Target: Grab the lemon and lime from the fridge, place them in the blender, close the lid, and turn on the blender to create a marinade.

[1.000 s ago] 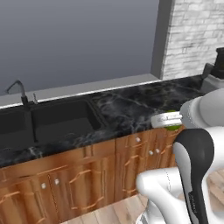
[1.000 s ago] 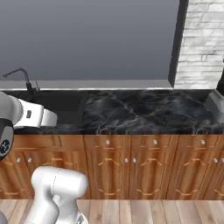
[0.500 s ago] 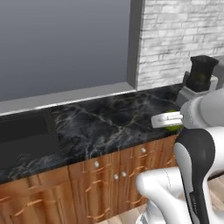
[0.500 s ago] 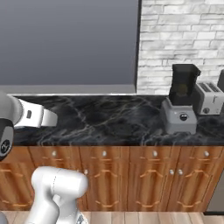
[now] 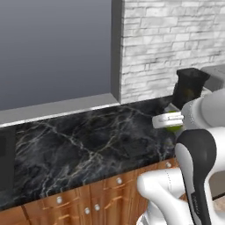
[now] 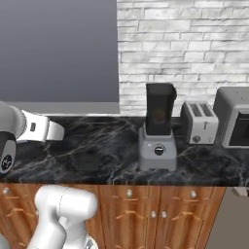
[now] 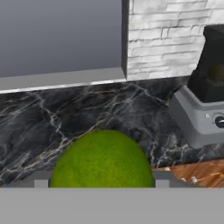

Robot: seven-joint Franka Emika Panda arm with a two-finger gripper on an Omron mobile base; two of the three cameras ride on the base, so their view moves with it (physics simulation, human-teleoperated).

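Rolling rightward along the counter point(image 6: 97, 160), the robot brings the blender point(image 6: 158, 131) into reach on the right, its gripper point(image 7: 101, 183) clasping the lime point(image 7: 103, 159) for dropping in.

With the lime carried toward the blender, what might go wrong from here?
1. The lime is round and sits between the pincer tips; it may slip out while the base drives.
2. The blender jar is tall and narrow; a drop from off-centre could bounce the lime onto the counter.
3. The toaster stands close beside the blender, so a wide swing might clip it.
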